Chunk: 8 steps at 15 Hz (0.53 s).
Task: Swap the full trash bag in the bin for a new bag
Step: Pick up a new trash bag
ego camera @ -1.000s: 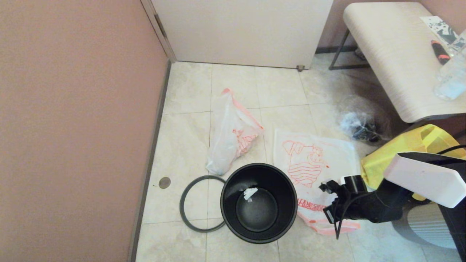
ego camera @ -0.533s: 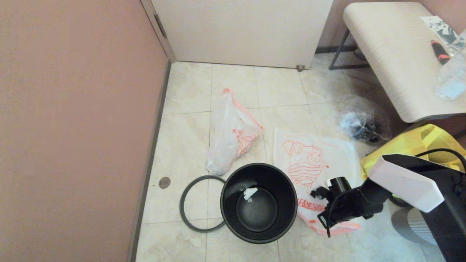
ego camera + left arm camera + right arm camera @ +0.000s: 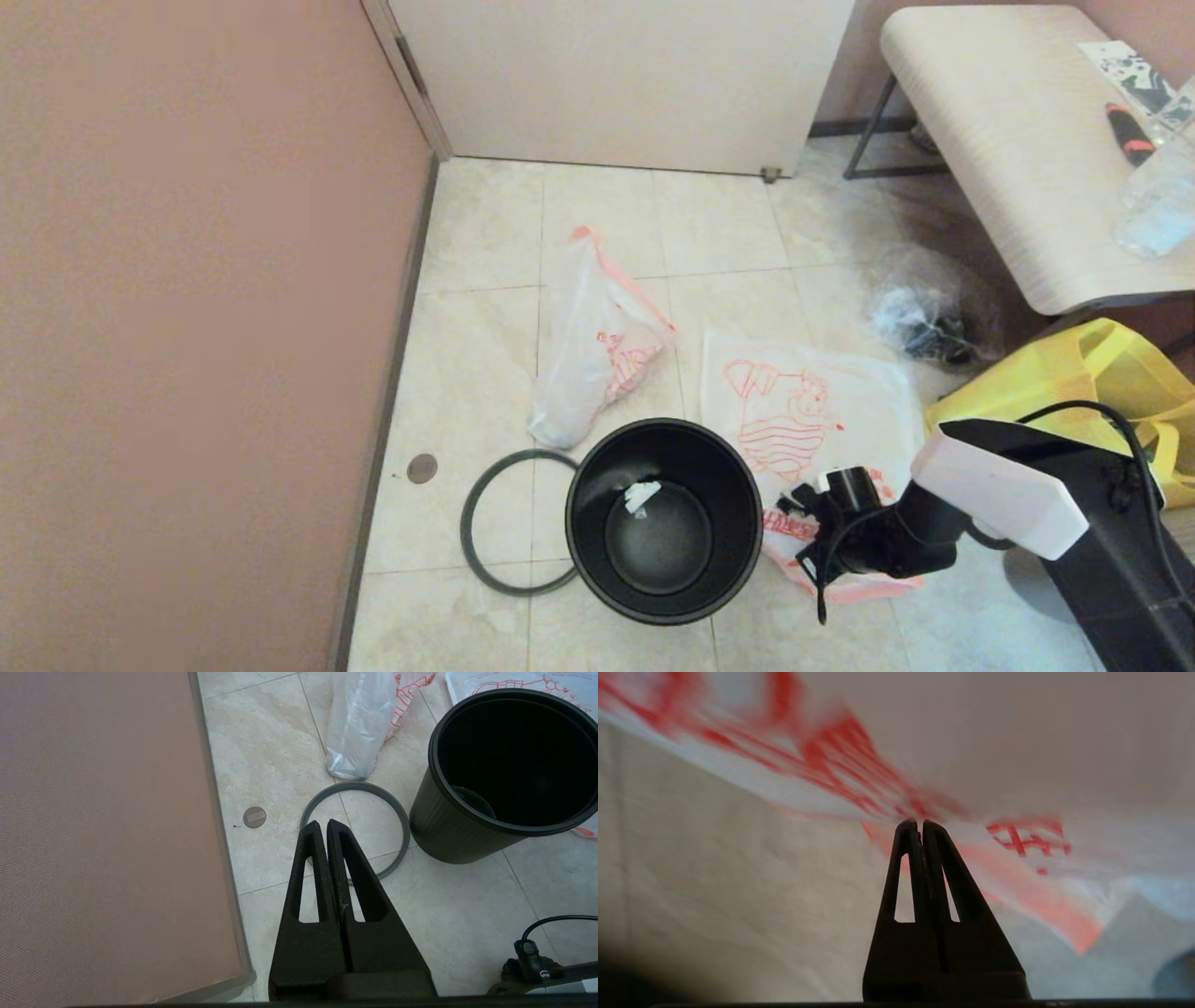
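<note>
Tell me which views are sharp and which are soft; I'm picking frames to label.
Head view: sharp across the floor, the bin and the new bag. Left wrist view: crisp on the grey ring. Right wrist view: the bag's red print is smeared and out of focus, only the shut fingers sharp.

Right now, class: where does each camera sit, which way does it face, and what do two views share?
Head: high, facing down at floor; right gripper over thin white red-drawn new bag.
Left wrist: behind shut left gripper, above grey ring.
Right wrist: behind shut fingers, at that bag.
Shared by head and left wrist: round black plastic bin.
</note>
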### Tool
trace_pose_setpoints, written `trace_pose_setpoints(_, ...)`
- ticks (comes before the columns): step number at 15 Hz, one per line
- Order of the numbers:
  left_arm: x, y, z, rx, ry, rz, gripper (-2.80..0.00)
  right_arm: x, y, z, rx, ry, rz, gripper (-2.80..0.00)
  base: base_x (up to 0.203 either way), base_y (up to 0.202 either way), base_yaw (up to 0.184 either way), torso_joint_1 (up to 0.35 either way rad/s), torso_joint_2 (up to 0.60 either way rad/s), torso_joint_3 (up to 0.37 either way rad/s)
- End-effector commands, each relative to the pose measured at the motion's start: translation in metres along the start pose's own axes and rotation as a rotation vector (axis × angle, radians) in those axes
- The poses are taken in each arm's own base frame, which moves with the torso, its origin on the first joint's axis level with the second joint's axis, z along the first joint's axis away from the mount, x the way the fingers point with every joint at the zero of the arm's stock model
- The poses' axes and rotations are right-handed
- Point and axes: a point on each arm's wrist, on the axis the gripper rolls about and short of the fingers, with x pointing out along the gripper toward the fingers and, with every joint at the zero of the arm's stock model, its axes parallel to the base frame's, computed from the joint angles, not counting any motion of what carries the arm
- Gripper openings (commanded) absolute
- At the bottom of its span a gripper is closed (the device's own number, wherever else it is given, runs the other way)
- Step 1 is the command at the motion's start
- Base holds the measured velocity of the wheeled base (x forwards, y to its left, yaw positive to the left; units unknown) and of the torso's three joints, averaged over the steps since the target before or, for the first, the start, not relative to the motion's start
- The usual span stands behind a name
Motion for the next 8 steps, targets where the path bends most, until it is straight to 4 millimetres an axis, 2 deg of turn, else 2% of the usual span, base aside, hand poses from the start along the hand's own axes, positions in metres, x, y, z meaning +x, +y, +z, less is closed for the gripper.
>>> trace_pose_setpoints(1,0.0,0.0,-0.001,0.001,0.003,-0.001,-2.8,-0.004,0.0,-0.007,0.0,0.029,-0.015,0.0,0.0,0.0,0.0,0.0,0.0,0.0)
trace_pose_setpoints(3,0.0,0.0,-0.001,0.001,0.004,-0.001,-2.8,-0.018,0.002,-0.014,-0.009,0.071,-0.04,0.0,0.0,0.0,0.0,0.0,0.0,0.0)
trace_pose_setpoints(5,0.0,0.0,-0.001,-0.001,0.004,-0.001,-2.8,-0.027,0.002,-0.011,-0.03,0.05,-0.062,0.0,0.0,0.0,0.0,0.0,0.0,0.0)
trace_pose_setpoints(8,0.0,0.0,0.0,0.001,0.002,-0.001,-2.8,-0.014,0.017,-0.001,-0.087,0.02,-0.099,0.0,0.0,0.0,0.0,0.0,0.0,0.0)
